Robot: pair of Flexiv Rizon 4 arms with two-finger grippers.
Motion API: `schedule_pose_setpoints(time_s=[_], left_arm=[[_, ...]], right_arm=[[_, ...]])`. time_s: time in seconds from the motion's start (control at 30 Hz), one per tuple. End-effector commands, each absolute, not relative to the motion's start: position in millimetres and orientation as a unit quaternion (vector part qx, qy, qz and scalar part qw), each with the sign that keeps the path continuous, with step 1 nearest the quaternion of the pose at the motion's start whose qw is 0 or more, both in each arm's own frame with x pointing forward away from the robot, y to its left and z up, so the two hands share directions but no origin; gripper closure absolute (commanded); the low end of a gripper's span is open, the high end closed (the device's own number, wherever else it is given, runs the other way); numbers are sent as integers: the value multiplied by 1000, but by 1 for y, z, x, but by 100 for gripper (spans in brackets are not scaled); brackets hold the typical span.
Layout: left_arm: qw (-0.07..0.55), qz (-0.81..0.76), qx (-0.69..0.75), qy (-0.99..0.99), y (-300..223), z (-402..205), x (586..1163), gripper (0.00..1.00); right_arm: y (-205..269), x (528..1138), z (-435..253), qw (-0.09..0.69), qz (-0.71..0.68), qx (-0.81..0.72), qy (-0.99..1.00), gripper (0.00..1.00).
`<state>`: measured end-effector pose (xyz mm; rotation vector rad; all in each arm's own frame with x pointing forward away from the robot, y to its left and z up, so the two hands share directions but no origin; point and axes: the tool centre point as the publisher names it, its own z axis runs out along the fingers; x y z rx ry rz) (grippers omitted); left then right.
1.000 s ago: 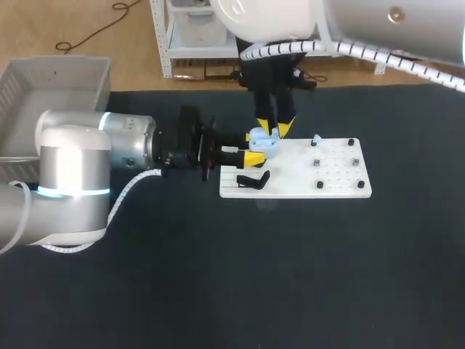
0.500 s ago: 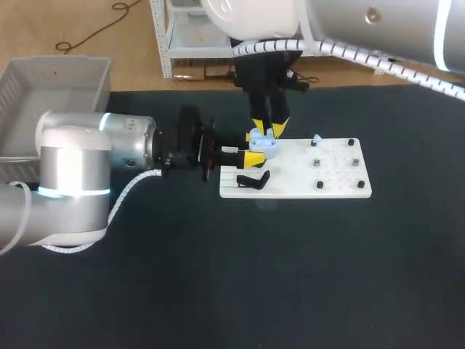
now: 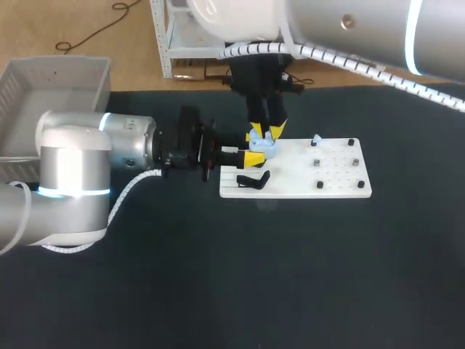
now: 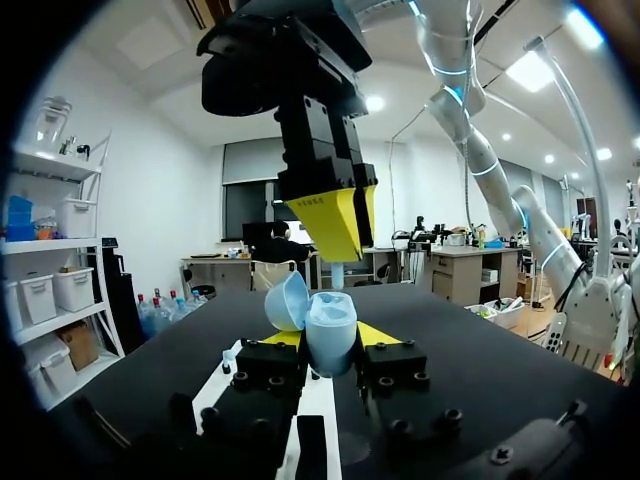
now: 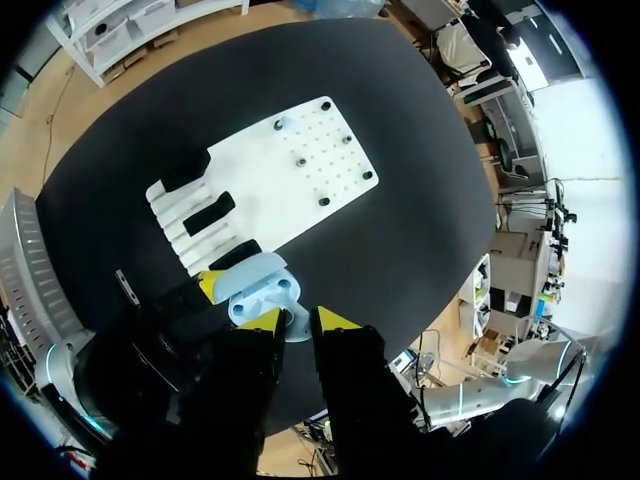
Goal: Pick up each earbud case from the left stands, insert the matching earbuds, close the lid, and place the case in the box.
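- The black counter (image 3: 218,276) carries a white stand board (image 3: 341,182).
- The left tool (image 4: 330,336) clamps the open pale-blue earbud case (image 4: 330,325) at the board's left end.
- The right tool (image 3: 266,131), pinching an earbud (image 4: 337,275), has drifted left and lower over the case, so insertion looks imminent.

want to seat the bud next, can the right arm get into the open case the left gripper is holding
Probably yes. The left gripper holds the light blue case with its lid swung open. The right gripper, shut on an earbud, hangs just above it with nothing between.
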<state>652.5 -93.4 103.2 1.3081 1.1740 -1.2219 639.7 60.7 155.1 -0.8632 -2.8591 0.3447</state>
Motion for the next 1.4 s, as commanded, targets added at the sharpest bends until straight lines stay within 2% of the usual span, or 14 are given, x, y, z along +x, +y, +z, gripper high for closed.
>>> schedule_pose_setpoints(time_s=[0.03, 1.03, 1.07, 1.1, 1.13, 1.17, 1.2, 1.27, 1.33, 1.4], left_arm=[[480, -501, 536, 481, -94, 103, 653, 100], [480, -501, 536, 481, -94, 103, 653, 100], [480, -501, 536, 481, -94, 103, 653, 100], [480, -501, 536, 481, -94, 103, 653, 100], [480, -501, 536, 481, -94, 103, 653, 100], [480, -501, 536, 481, -94, 103, 653, 100], [480, -501, 536, 481, -94, 103, 653, 100], [480, -501, 536, 481, -94, 103, 653, 100], [480, -501, 536, 481, -94, 103, 653, 100], [480, -501, 536, 481, -94, 103, 653, 100]], right_arm=[[61, 642, 153, 70, 116, -287, -948, 100], [56, 650, 140, 78, 124, -303, -942, 100], [56, 650, 140, 79, 123, -303, -942, 86], [56, 650, 140, 80, 123, -303, -942, 66], [56, 650, 140, 80, 123, -303, -942, 53], [57, 650, 140, 81, 122, -303, -942, 51], [57, 650, 140, 81, 120, -303, -942, 40], [57, 650, 141, 82, 117, -303, -942, 26], [58, 649, 142, 82, 113, -302, -943, 21], [57, 647, 145, 81, 107, -303, -943, 22]])
